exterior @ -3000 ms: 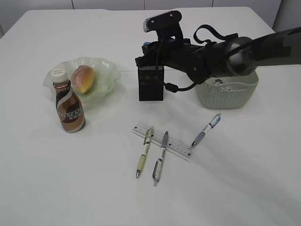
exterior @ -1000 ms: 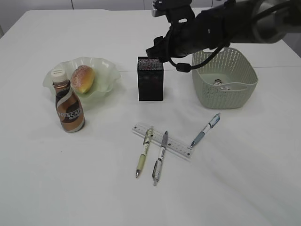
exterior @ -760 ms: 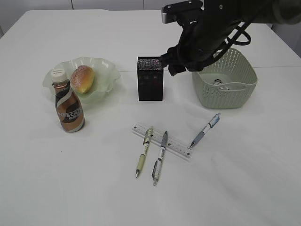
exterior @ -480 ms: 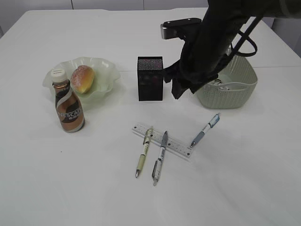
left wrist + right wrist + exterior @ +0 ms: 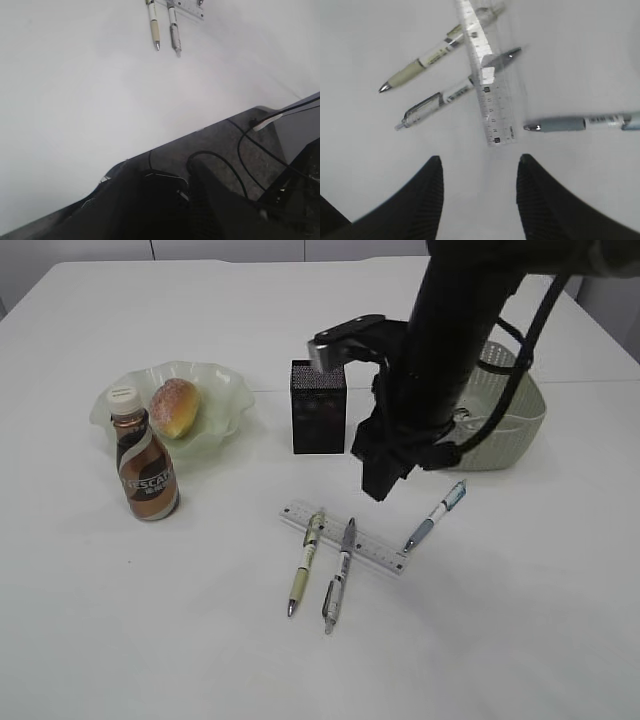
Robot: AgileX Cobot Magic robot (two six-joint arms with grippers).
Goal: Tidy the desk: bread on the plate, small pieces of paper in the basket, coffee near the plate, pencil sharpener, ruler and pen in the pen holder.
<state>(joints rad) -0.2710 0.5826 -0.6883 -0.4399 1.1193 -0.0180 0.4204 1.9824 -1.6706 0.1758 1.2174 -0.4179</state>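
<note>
1. Right wrist view: the right gripper [image 5: 479, 192] is seen from above with its two black ribbed fingers [image 5: 427, 192] spread apart and nothing between them, hanging over the white worktop [image 5: 580, 65] just short of the clear plastic ruler [image 5: 485, 82].
2. The ruler lies flat on the worktop, crossed by a green-barrelled pen [image 5: 427, 60] and a clear grey-clipped pen [image 5: 452, 95]; a blue-grey pen [image 5: 580, 122] lies just beside the ruler's near end, tip towards it.
3. The ruler is judged light, thin, stiff and slippery; lying flush, it offers little to pinch, so the free near end looks the best place to be taken across its narrow width.
4. The pens are judged light, rigid and prone to rolling; each would be held most securely at mid-barrel, across its length.
5. Exterior view: the black square pen holder [image 5: 318, 420] stands upright well behind the pens, with the pale green woven basket [image 5: 520, 425] to its right.
6. The brown coffee bottle [image 5: 146, 465] stands beside the green glass plate [image 5: 225, 400], on which the bread roll [image 5: 175, 408] rests.
7. Left wrist view: the left gripper's state cannot be told from its dark, indistinct shapes.
</note>
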